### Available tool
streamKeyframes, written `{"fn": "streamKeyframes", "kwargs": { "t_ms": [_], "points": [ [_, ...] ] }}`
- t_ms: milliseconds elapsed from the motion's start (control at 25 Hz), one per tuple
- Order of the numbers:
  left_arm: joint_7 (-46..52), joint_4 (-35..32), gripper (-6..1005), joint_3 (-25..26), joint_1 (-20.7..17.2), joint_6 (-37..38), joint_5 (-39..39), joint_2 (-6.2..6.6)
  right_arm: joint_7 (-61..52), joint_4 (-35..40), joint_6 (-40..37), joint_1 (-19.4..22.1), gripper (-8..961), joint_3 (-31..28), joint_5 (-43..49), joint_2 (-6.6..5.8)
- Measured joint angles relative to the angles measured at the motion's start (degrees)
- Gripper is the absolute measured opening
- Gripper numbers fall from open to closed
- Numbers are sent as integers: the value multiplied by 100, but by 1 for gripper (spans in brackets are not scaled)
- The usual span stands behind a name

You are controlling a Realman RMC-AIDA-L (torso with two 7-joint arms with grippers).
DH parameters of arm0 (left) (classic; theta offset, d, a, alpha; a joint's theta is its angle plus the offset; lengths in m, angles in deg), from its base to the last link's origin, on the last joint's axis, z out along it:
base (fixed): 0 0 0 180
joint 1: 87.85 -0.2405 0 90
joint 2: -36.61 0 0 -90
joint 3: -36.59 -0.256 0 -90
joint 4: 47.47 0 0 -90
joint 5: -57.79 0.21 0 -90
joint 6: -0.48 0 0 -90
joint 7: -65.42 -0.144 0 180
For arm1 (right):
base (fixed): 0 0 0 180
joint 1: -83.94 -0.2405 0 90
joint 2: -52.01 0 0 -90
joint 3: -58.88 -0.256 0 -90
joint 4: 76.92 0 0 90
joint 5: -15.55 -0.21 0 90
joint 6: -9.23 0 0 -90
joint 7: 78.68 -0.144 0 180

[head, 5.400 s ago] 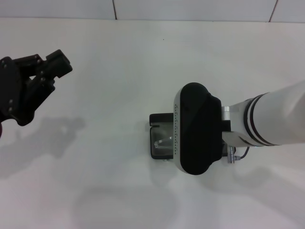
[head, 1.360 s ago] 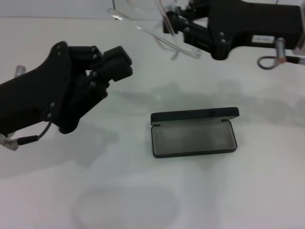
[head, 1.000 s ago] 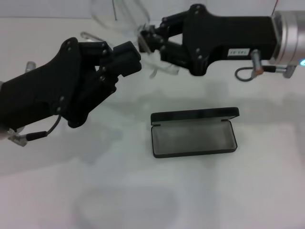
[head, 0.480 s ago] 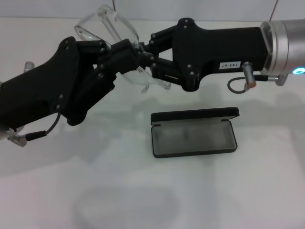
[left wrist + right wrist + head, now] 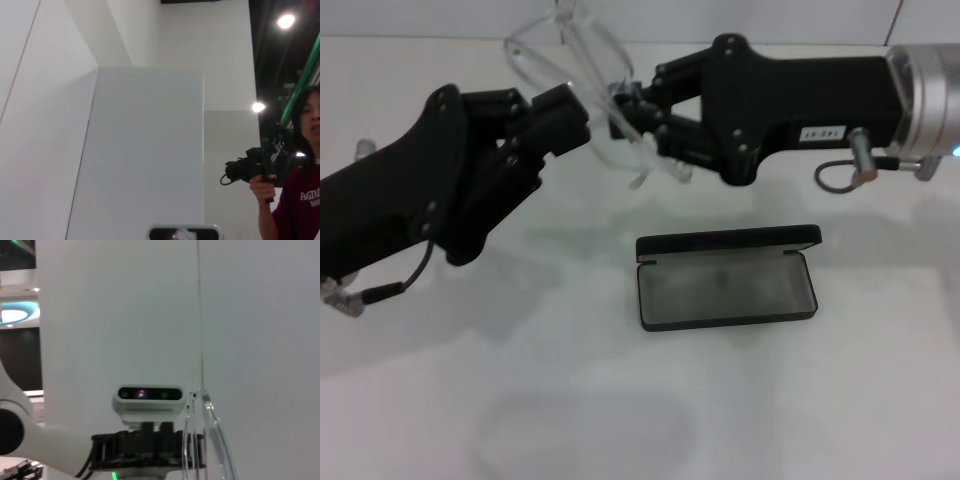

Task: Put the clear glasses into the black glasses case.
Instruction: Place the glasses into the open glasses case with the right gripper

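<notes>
The clear glasses [image 5: 582, 68] hang in the air above the table's far side, with my right gripper [image 5: 630, 112] shut on them from the right. My left gripper [image 5: 565, 110] comes in from the left and sits close to the glasses' left part. It does not grip them. The black glasses case [image 5: 725, 285] lies open on the white table, below and to the right of the glasses, its lid [image 5: 728, 240] standing up at the back and its grey lining bare. In the right wrist view one clear arm of the glasses [image 5: 192, 440] runs past the left gripper [image 5: 150, 447].
The white table [image 5: 840, 400] runs all round the case, with a tiled wall at its far edge. The left wrist view looks out into the room, where a person [image 5: 300, 190] holds a camera.
Since half a second ago my left gripper has drawn back a little to the left. The right gripper has shifted slightly right, and the glasses have tilted upward. The case has not moved.
</notes>
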Motion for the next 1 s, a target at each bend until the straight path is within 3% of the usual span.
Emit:
{"fn": "streamKeyframes", "kwargs": {
  "t_ms": [160, 360, 440, 560, 680, 800, 1000],
  "points": [
    [0, -56, 72, 0, -147, 109, 5, 48, 2, 19, -26, 152, 189, -274, -4, -32],
    [7, -76, 72, 37, -541, 213, -96, 293, -264, 432, -256, 461, 191, -475, 203, -93],
    [34, -81, 72, 176, -709, 215, -133, 407, -597, 919, -400, 652, 191, -480, 596, -106],
    [139, -117, 72, 458, -900, 217, -150, 541, -1466, 2381, -457, 1124, 192, -347, 1754, -46],
    [279, -259, 72, 625, -1048, 219, -158, 608, -2413, 4278, -352, 1627, 193, 245, 3100, -14],
    [307, -422, 72, 714, -1201, 221, -164, 607, -3390, 5577, -352, 1718, 194, 1034, 4439, -17],
    [222, -392, 72, 728, -1222, 221, -103, 566, -4489, 5962, -396, 1338, 195, 2166, 6023, -8]
  ]
}}
